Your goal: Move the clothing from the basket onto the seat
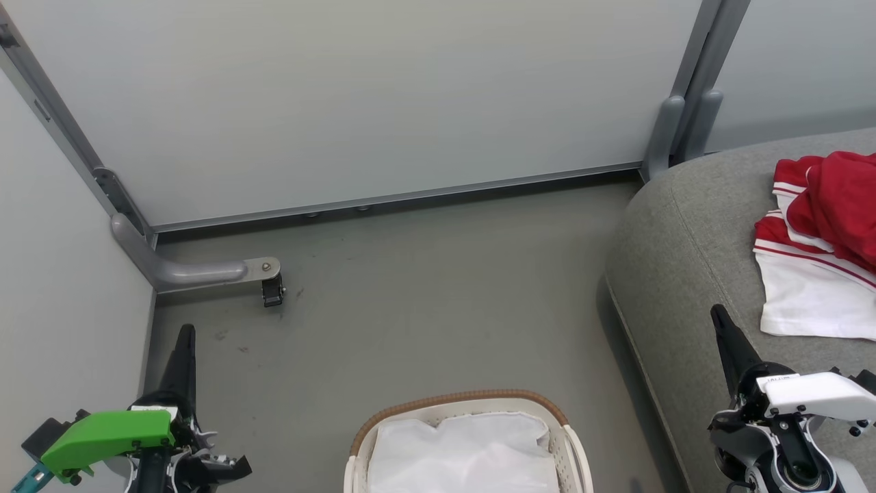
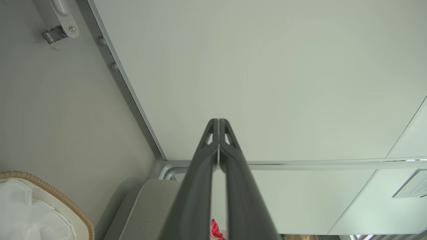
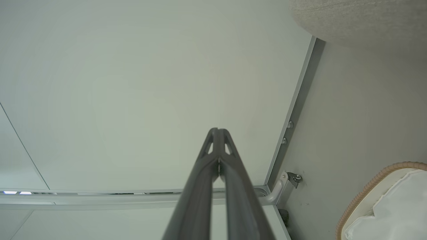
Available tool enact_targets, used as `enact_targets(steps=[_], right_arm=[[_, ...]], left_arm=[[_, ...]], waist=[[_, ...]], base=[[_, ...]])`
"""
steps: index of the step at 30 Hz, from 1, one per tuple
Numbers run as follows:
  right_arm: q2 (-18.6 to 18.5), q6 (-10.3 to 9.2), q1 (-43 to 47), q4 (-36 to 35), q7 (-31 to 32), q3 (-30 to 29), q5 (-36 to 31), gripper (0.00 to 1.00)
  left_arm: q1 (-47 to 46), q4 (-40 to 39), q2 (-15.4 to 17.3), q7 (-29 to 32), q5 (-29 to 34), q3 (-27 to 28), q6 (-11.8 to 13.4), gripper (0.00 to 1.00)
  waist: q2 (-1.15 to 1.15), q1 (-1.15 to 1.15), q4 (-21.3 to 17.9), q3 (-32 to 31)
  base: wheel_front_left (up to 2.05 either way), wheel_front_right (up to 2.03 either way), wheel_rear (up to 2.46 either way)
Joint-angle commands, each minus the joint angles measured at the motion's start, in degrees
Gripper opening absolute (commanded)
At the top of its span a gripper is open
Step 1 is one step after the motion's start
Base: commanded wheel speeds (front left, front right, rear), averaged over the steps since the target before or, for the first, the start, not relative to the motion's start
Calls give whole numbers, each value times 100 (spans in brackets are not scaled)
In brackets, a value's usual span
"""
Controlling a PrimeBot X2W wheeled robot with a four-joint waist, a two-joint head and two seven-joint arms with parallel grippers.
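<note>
Both grippers are idle at the bottom of the head view. Left gripper [image 1: 185,334], lower left: fingers pressed together, tips pointing up the frame, nothing in them. The left wrist view agrees, with the two dark fingers meeting at the tip along a hairline seam. Right gripper [image 1: 718,313], lower right: likewise closed and empty, its tip over the left part of the seat [image 1: 677,274]. The clothing [image 1: 835,198] is on the seat at the right edge of the head view, above mid-height. It's a red heap with white stripes lying on a white panel, partly cut off by the frame. The seat takes up the right side, its rounded corner towards the wall panel [image 1: 376,96]. The basket [image 1: 460,398] is at bottom centre on the grey floor [image 1: 424,274], between the two grippers and clear of both, cut by the bottom edge. Its brown woven rim is on the upper side and the perforated white wall is at right. Inside it is a crumpled plain white cloth sheet [image 1: 465,448]. A grey metal foot with a small black caster [image 1: 272,291] sits at middle left. In the left wrist view a sliver of red shows between the fingers at the bottom edge, past the seat corner.
</note>
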Motion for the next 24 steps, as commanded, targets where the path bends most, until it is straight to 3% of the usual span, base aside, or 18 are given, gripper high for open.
enact_targets(steps=[1, 24], right_arm=[[-37, 0, 57, -37, 52, -19, 104, 0], [-37, 0, 73, -65, 108, -28, 352, 0]], left_arm=[[-109, -30, 39, 35, -105, 21, -19, 0], [-109, -35, 17, 119, -304, 78, -20, 0]], waist=[[0, 0, -1, -2], [0, 0, -5, -14]], base=[[0, 0, 0], [0, 0, 0]])
